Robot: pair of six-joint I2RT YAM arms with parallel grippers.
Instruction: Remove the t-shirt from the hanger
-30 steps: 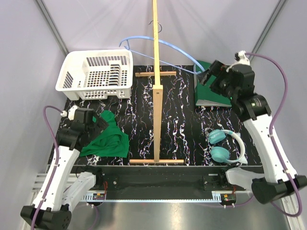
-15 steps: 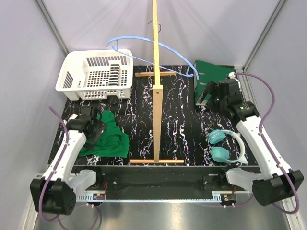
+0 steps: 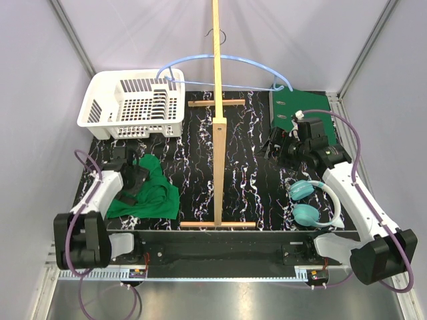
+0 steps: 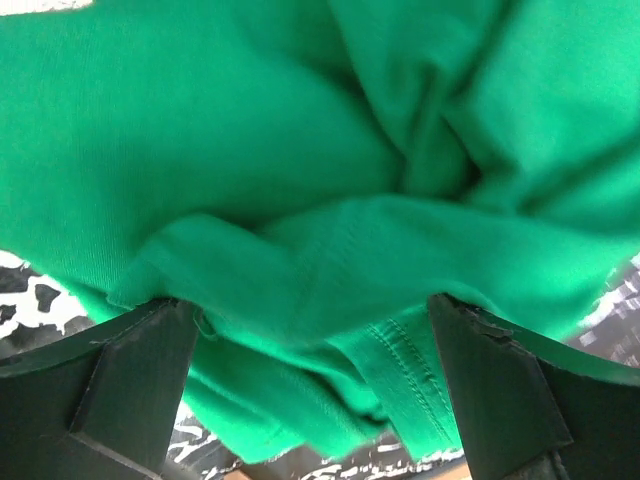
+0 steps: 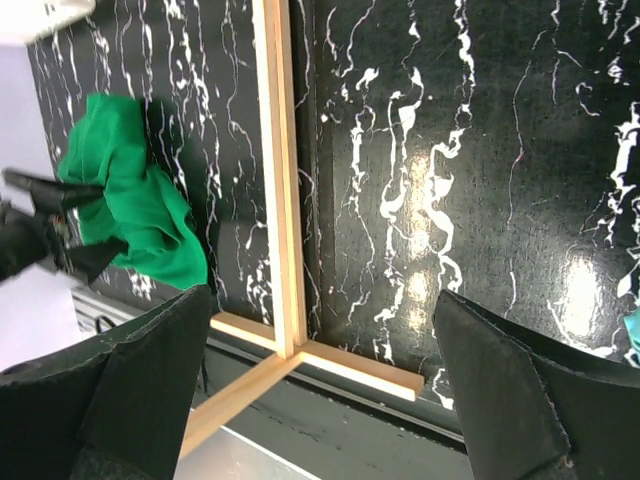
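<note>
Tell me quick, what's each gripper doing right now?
Left gripper: open, right over the crumpled t-shirt, gripping nothing.
Right gripper: open, empty, above the table.

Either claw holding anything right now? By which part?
Nothing held: left claw open over the crumpled t-shirt, right claw open and empty.

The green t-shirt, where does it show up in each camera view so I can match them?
Top external: t-shirt lies crumpled at lower left.
Left wrist: it fills most of the picture.
Right wrist: at the left edge, mid-height.
Shared landmark: the black marbled tabletop, seen under the shirt in all three.
</note>
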